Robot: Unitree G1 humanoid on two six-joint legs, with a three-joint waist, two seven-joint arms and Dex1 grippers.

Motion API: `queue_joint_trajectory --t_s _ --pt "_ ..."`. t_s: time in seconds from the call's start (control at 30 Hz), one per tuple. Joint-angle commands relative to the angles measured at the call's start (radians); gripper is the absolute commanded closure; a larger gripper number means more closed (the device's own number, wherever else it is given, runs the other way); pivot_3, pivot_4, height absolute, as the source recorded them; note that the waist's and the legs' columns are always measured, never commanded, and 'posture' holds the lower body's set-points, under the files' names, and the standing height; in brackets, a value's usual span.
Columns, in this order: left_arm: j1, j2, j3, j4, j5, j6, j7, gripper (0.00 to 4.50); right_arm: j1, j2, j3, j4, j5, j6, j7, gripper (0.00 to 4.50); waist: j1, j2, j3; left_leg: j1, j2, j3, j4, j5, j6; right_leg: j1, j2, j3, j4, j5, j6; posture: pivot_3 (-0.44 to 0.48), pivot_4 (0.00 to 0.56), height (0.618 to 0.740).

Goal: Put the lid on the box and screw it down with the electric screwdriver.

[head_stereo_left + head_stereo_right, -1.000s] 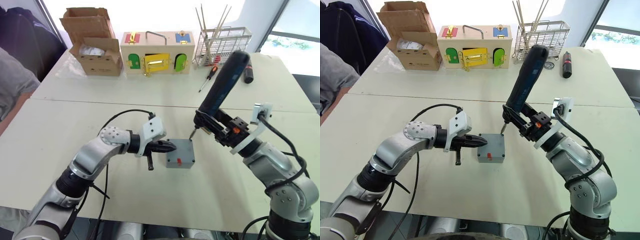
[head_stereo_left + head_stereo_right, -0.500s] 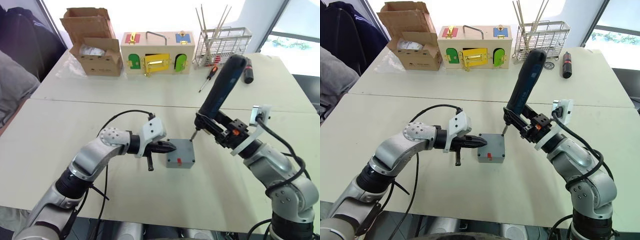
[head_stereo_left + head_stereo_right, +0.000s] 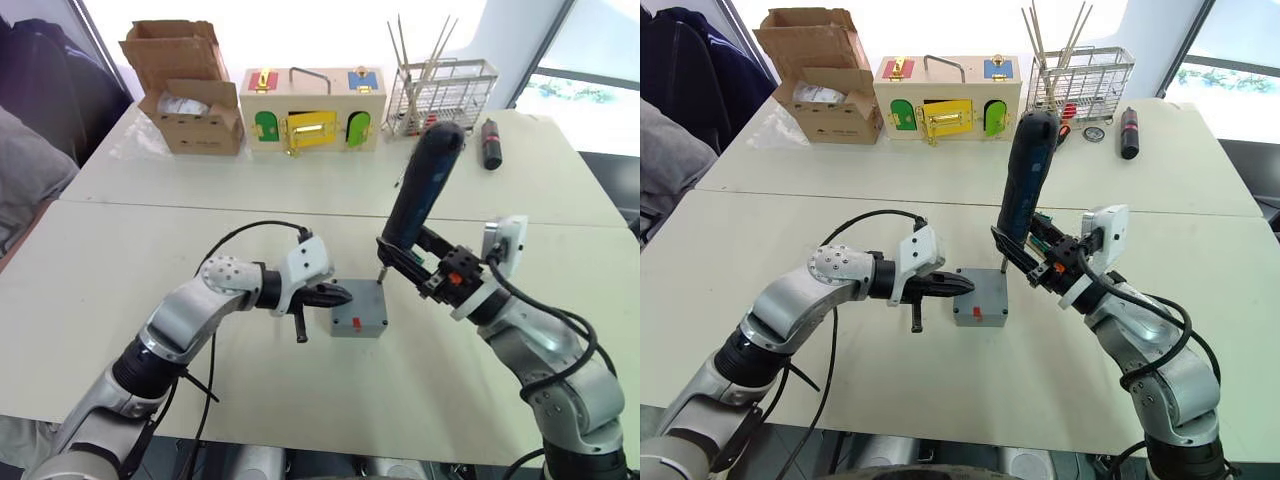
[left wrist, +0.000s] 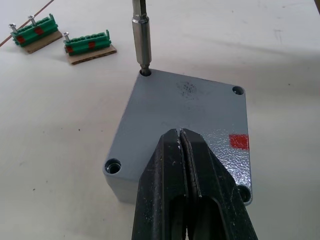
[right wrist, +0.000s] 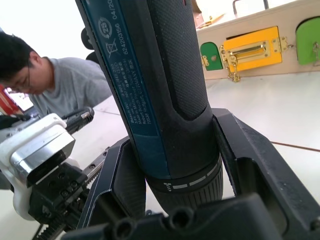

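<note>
The grey box point(image 3: 372, 323) stands mid-table, a red mark on its near side. The grey lid point(image 4: 192, 107) lies on top of it, its corner holes showing. My left gripper point(image 3: 343, 296) is shut with nothing in it, and its tips rest on the lid's left part. My right gripper point(image 3: 405, 258) is shut on the electric screwdriver point(image 3: 420, 195), a thick dark tool held nearly upright. Its metal bit point(image 4: 141, 37) stands in the lid's far corner hole.
At the back of the table stand a cardboard carton point(image 3: 185, 85), a wooden box with coloured doors point(image 3: 312, 110) and a wire rack point(image 3: 440, 88), with a black cylinder point(image 3: 488, 145) beside it. Two green terminal blocks point(image 4: 87, 42) lie beyond the box. A person point(image 5: 55, 85) sits at the left.
My right arm has swung left and brought the electric screwdriver more upright, keeping its bit at the lid's far corner. The left gripper has stayed on the lid.
</note>
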Motion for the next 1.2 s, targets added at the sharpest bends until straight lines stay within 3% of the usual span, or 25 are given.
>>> queue_joint_trajectory --t_s 0.03,0.33,0.5,0.8,0.97,1.2 --pt "0.010 -0.003 -0.013 -0.016 0.014 -0.003 -0.004 4.50 0.038 0.003 0.048 0.026 -0.002 0.030 0.011 2.74 0.000 -0.001 -0.001 0.001 0.000 0.000 0.000 0.000 0.000 0.001 0.000 0.000 0.000 0.000 0.000 0.000 0.150 0.740" --pt "0.023 -0.007 -0.020 -0.024 0.020 0.003 -0.001 4.50 0.090 -0.011 0.089 0.057 -0.055 0.014 0.025 2.74 0.002 -0.006 -0.007 0.004 0.000 -0.002 0.000 -0.001 0.002 0.006 0.000 0.000 -0.002 0.000 0.000 0.000 0.150 0.740" --pt "0.031 0.000 -0.033 -0.017 0.039 0.003 0.000 4.50 0.117 -0.006 0.112 0.078 -0.081 -0.001 0.028 2.74 0.003 -0.008 -0.013 0.021 0.002 -0.004 -0.007 -0.007 0.012 0.027 0.001 -0.001 -0.018 -0.001 -0.001 0.000 0.150 0.740" --pt "0.038 -0.004 -0.046 0.004 0.061 0.008 -0.006 4.50 0.109 0.006 0.122 0.116 -0.099 0.004 0.020 2.74 0.003 -0.010 -0.023 0.024 0.002 -0.004 -0.010 -0.008 0.012 0.029 0.000 0.000 -0.019 -0.001 -0.001 0.000 0.150 0.740" --pt "0.040 -0.008 -0.042 0.013 0.062 0.013 -0.006 4.50 0.102 0.001 0.119 0.125 -0.101 0.005 0.024 2.74 0.003 -0.011 -0.024 0.037 0.002 -0.004 -0.017 -0.007 0.012 0.041 -0.001 0.000 -0.027 -0.001 -0.002 0.000 0.150 0.740" --pt "0.049 -0.012 -0.046 0.013 0.066 0.017 -0.004 4.50 0.107 -0.011 0.123 0.129 -0.106 0.013 0.029 2.74 0.004 -0.011 -0.025 0.038 0.002 -0.004 -0.018 -0.007 0.012 0.045 -0.001 0.000 -0.033 -0.001 -0.002 0.000 0.150 0.740"
